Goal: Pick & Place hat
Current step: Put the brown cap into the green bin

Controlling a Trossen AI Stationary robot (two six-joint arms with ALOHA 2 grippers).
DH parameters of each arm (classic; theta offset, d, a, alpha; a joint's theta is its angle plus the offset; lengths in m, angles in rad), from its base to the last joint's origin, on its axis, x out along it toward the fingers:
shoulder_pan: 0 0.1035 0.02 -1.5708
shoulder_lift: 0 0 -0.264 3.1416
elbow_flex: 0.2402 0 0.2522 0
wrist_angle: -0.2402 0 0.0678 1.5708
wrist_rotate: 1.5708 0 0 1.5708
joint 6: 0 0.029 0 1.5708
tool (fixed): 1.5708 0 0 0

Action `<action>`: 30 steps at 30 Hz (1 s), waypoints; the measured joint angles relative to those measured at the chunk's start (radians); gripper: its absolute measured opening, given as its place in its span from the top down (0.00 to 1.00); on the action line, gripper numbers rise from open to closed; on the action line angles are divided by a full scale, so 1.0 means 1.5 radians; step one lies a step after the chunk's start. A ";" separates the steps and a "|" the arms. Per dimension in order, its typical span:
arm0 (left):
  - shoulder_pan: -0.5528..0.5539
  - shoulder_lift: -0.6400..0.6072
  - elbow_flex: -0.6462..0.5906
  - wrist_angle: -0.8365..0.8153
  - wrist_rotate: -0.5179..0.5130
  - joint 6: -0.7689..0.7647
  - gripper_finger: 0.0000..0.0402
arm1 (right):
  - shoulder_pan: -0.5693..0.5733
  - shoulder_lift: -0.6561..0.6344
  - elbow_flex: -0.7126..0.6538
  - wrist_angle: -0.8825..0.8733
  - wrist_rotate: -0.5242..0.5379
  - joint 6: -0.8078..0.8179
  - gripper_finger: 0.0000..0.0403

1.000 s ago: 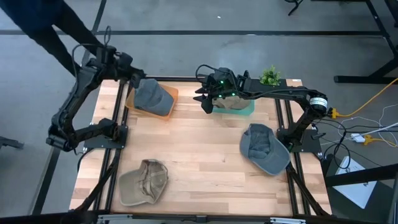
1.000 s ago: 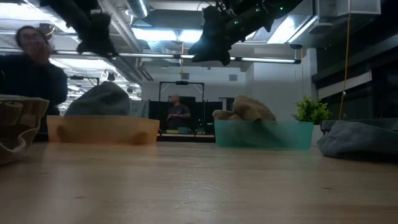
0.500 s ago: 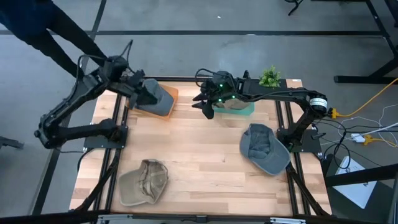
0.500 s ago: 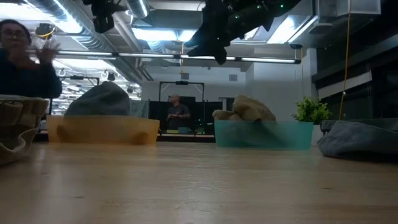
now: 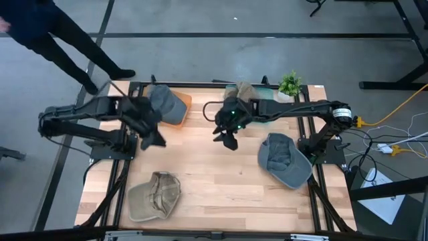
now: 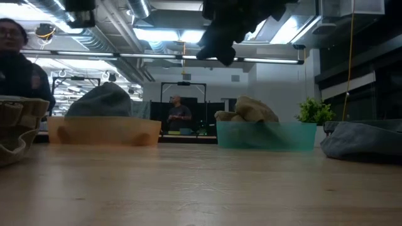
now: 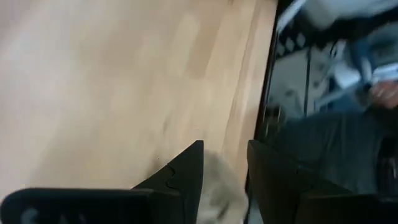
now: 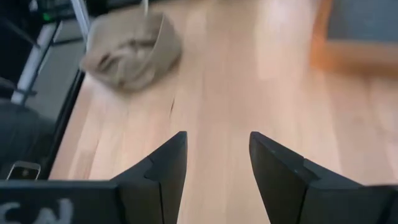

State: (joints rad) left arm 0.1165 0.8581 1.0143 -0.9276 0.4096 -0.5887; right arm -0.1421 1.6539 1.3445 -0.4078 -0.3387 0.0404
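A tan hat [image 5: 156, 195] lies on the table near the front left; it also shows in the right wrist view [image 8: 130, 48]. A grey hat [image 5: 283, 158] lies on the table at the right. Another grey hat [image 5: 165, 102] sits in the orange tray [image 5: 185, 102] at the far left. Another tan hat [image 6: 246, 109] sits in the teal tray [image 6: 267, 135]. My left gripper [image 5: 154, 138] hovers open and empty in front of the orange tray. My right gripper [image 5: 227, 141] hovers open and empty over the table's middle, in front of the teal tray.
A small potted plant [image 5: 289, 82] stands at the far right by the teal tray. A person [image 5: 40, 30] stands beyond the table's far left corner. Bare wood [image 5: 214, 181] lies between the two hats on the table.
My left gripper has left the orange tray and swung toward the table's near edge, staying empty. My right gripper has gone from over the teal tray toward the near edge, empty. The hats have stayed in place.
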 joint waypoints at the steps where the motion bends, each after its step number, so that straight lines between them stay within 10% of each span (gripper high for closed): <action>1: -0.025 0.000 -0.015 -0.001 -0.003 -0.020 0.71 | 0.005 0.000 0.000 -0.011 0.003 0.000 0.57; 13: -0.286 0.013 -0.218 0.218 -0.093 -0.275 0.71 | 0.041 0.000 0.000 -0.038 0.005 0.002 0.57; 30: -0.446 0.226 -0.233 0.227 -0.282 -0.220 0.71 | 0.049 0.000 0.000 -0.036 0.040 -0.015 0.57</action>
State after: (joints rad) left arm -0.5519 1.1965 0.6647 -0.5868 -0.0131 -0.9180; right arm -0.0685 1.6539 1.3445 -0.4615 -0.2794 0.0181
